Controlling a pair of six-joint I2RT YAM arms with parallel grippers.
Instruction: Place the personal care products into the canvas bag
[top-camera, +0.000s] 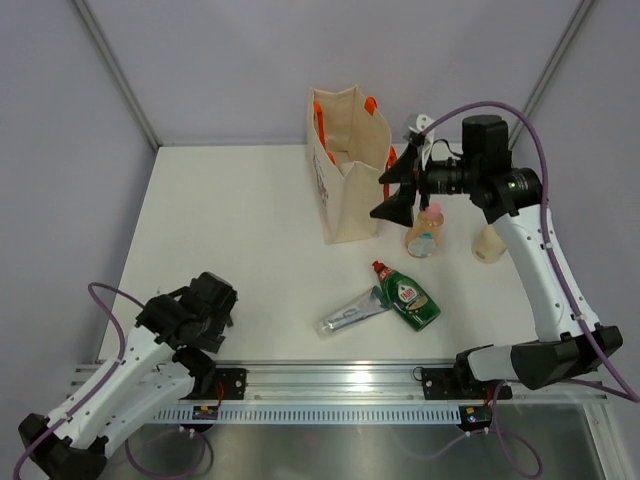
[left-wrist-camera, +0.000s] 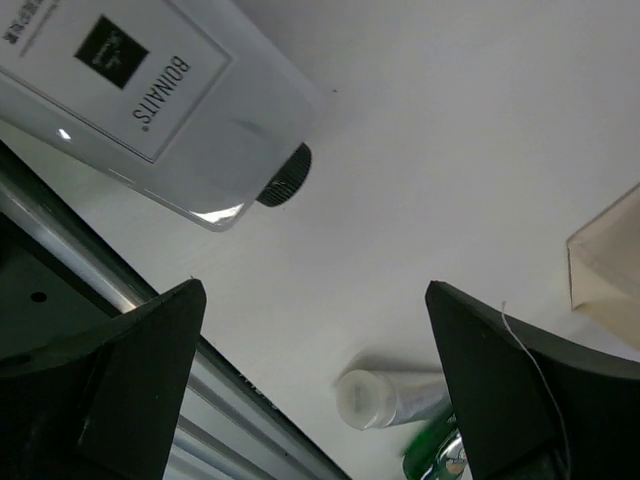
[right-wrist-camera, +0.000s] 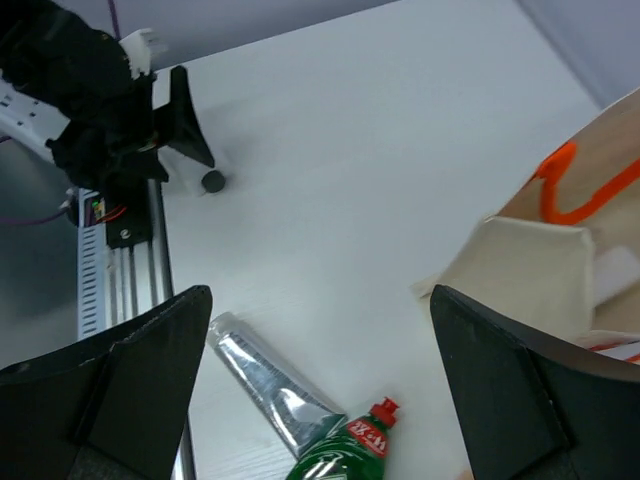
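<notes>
left gripper (left-wrist-camera: 315, 372) spread wide, empty, white bottle (left-wrist-camera: 150, 110) lying just ahead of it. tube (top-camera: 352, 312) and green bottle (top-camera: 410, 297) lie mid-table. right gripper (top-camera: 392, 192) released, empty, hard by canvas bag (top-camera: 350, 205); a finger clipping its rim could tip it.

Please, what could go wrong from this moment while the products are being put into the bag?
1. The open right gripper hangs close to the rim of the canvas bag; it might catch an orange handle and tip the bag.
2. The silvery tube lies against the green bottle, so grasping one may drag the other.
3. The white bottle lies beside the rail; the left gripper could push it there.
</notes>
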